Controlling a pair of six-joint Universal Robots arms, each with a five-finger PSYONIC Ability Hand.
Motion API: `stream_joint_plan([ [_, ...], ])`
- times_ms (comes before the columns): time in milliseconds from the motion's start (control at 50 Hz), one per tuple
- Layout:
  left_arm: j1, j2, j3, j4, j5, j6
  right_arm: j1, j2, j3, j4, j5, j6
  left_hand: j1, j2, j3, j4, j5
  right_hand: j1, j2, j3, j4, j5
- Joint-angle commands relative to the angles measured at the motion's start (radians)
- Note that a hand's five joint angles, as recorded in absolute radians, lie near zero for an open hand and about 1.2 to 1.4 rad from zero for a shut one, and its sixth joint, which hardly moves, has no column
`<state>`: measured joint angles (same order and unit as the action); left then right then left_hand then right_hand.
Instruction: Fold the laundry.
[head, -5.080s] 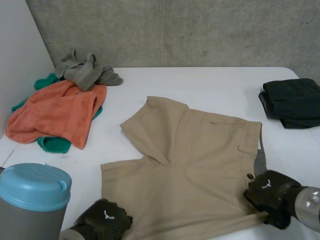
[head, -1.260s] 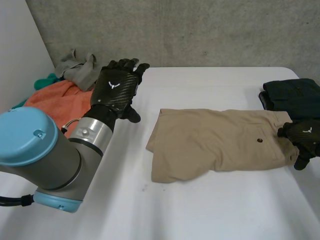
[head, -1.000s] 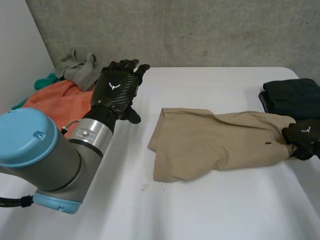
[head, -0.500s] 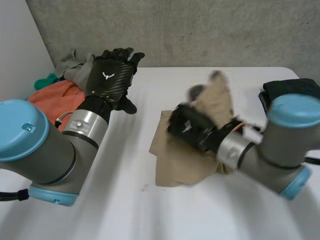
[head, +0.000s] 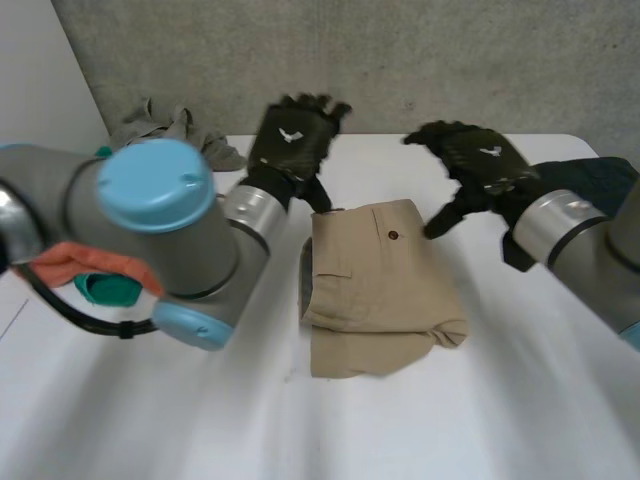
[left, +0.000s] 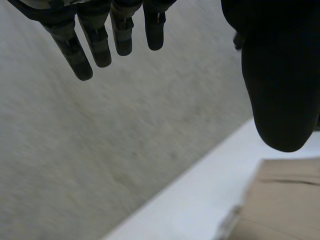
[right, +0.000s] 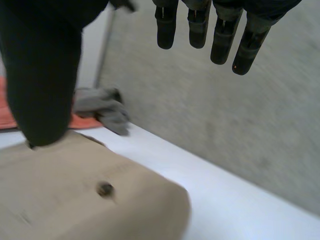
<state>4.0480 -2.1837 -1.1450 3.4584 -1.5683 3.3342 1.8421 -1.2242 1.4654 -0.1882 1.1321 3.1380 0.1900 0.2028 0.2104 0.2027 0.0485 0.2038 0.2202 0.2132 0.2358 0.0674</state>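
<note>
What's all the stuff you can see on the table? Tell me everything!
Tan shorts: one, tan, folded, middle of the table.
Grey cloth: one, grey, crumpled, far left corner.
Orange towel: one, orange, left edge, partly behind the left arm.
Green cloth: one, green, peeking from under the orange towel.
Dark clothes: one pile, dark, right edge.
Table: one, white.
Left hand: one, black, open, at the shorts' far left corner.
Right hand: one, black, open, at the shorts' far right corner.

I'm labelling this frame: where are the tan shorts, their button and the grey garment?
tan shorts (head: 375, 290), head view, middle of top layer.
button (head: 392, 236), head view, its centre.
grey garment (right: 102, 110), right wrist view, middle of heap.
</note>
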Motion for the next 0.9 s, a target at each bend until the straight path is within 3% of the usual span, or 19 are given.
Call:
stream_joint_plan([
  [20,-0.040,-0.262,0.336,-0.312,-0.003,-0.097,-0.041,0.156,-0.128,0.185,0.034,-0.085,0.009,-0.004,-0.012,-0.004,-0.024,-0.029,-0.046,-0.039,-0.061,-0.067],
  [160,-0.038,-0.410,0.485,-0.484,-0.022,-0.108,-0.029,0.293,-0.204,0.210,0.035,-0.176,0.035,0.022,0.015,0.022,0.002,-0.029,-0.046,-0.039,-0.061,-0.067],
  [340,-0.037,-0.446,0.461,-0.538,-0.137,-0.098,0.046,0.425,-0.293,0.225,0.090,-0.210,0.050,0.037,0.029,0.037,0.017,-0.029,-0.046,-0.039,-0.061,-0.067],
  [520,-0.035,-0.439,0.452,-0.553,-0.142,-0.065,0.068,0.479,-0.332,0.239,0.193,-0.394,0.047,0.034,0.027,0.034,0.014,-0.029,-0.046,-0.039,-0.061,-0.067],
  [620,-0.035,-0.390,0.468,-0.551,-0.136,-0.041,0.086,0.413,-0.321,0.240,0.201,-0.400,0.029,0.017,0.009,0.017,-0.004,-0.029,-0.046,-0.039,-0.061,-0.067],
  [780,-0.038,-0.191,0.439,-0.548,-0.121,-0.044,0.080,0.195,-0.202,0.173,0.201,-0.325,0.012,-0.001,-0.009,-0.001,-0.021,-0.029,-0.046,-0.039,-0.061,-0.067],
  [900,-0.034,0.005,0.282,-0.498,-0.001,-0.045,0.091,0.030,-0.002,0.093,0.206,-0.332,0.012,-0.001,-0.009,-0.001,-0.021,-0.029,-0.046,-0.039,-0.061,-0.067],
])
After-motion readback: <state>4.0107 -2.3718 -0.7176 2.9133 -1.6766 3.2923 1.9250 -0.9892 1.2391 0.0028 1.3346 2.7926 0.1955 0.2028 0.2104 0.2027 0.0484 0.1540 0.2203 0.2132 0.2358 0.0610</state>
